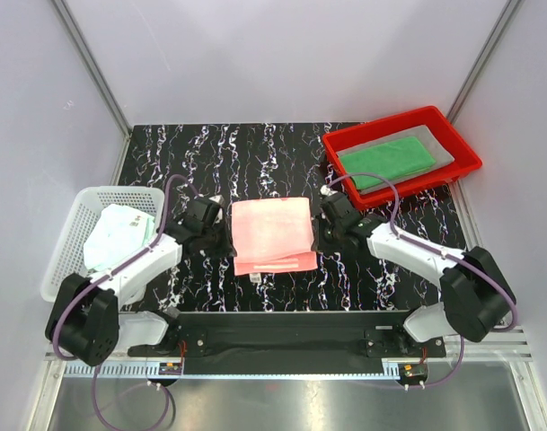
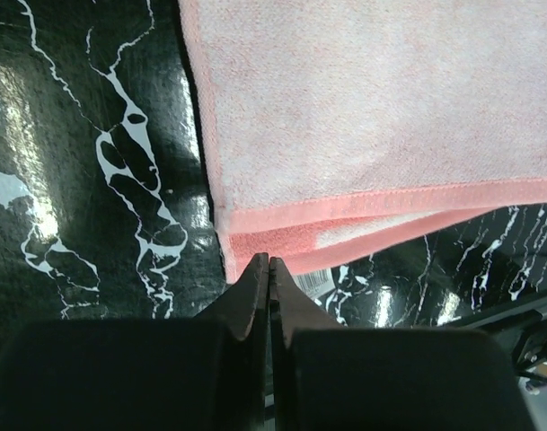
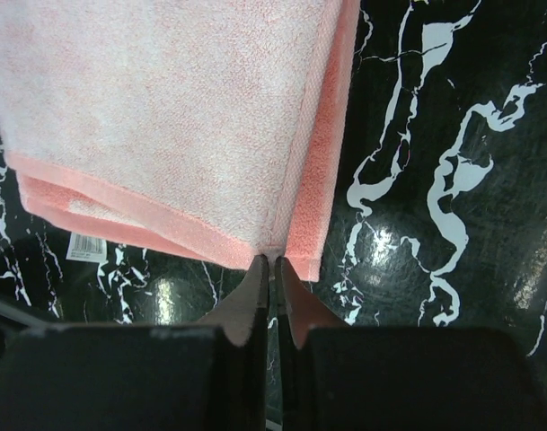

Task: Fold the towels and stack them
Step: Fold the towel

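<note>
A pink towel (image 1: pixel 271 232) lies folded flat on the black marble tabletop between my two arms. My left gripper (image 1: pixel 228 241) is shut at the towel's near left corner (image 2: pixel 246 242). Its fingertips (image 2: pixel 269 262) touch the hem, and no cloth shows between them. My right gripper (image 1: pixel 316 239) is shut on the near right corner of the pink towel (image 3: pixel 165 108), with the hem pinched at its tips (image 3: pixel 271 259). A green towel (image 1: pixel 387 160) lies folded on a grey towel (image 1: pixel 437 136) in the red tray. A pale blue-white towel (image 1: pixel 116 235) sits crumpled in the white basket.
The red tray (image 1: pixel 462 154) stands at the back right and the white lattice basket (image 1: pixel 68 235) at the left edge. A white barcode label (image 2: pixel 313 280) pokes out from under the pink towel's near edge. Metal frame posts rise at the back corners.
</note>
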You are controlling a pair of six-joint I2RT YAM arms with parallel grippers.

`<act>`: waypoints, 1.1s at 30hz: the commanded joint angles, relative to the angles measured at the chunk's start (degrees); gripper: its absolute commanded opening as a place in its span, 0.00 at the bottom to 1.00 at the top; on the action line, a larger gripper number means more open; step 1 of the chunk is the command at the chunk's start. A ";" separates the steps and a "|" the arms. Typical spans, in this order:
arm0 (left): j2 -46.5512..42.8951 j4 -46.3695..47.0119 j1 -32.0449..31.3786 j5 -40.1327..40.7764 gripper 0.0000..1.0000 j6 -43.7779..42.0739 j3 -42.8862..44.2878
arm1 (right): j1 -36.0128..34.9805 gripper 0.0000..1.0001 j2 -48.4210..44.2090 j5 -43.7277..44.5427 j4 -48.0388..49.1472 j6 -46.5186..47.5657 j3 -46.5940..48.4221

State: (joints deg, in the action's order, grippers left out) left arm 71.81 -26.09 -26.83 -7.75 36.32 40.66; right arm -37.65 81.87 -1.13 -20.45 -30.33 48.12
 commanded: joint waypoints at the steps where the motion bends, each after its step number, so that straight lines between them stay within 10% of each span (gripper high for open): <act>1: -3.34 -2.99 -0.94 -0.69 0.00 0.42 4.24 | 0.03 0.00 -3.81 1.83 -3.81 1.59 3.39; 9: -8.36 -1.17 -2.53 0.10 0.00 1.74 -2.25 | 0.12 0.00 -6.72 -1.50 -0.57 0.97 -4.07; 12: -4.76 4.01 -2.53 0.36 0.20 1.30 -3.40 | 0.12 0.00 -5.05 -3.18 1.98 0.45 -5.40; 20: 5.61 7.10 -2.44 4.22 0.36 0.60 -0.94 | 0.03 0.00 -3.82 -3.71 3.83 0.18 -6.28; 33: 12.12 10.09 -2.44 3.70 0.27 0.34 -0.68 | 0.12 0.00 -4.17 -3.88 4.54 0.27 -6.72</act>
State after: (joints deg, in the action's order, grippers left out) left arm 82.39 -17.89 -29.19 -5.37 37.41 38.89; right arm -37.65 78.28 -4.19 -18.04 -29.82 41.95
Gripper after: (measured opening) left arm 0.296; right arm 0.065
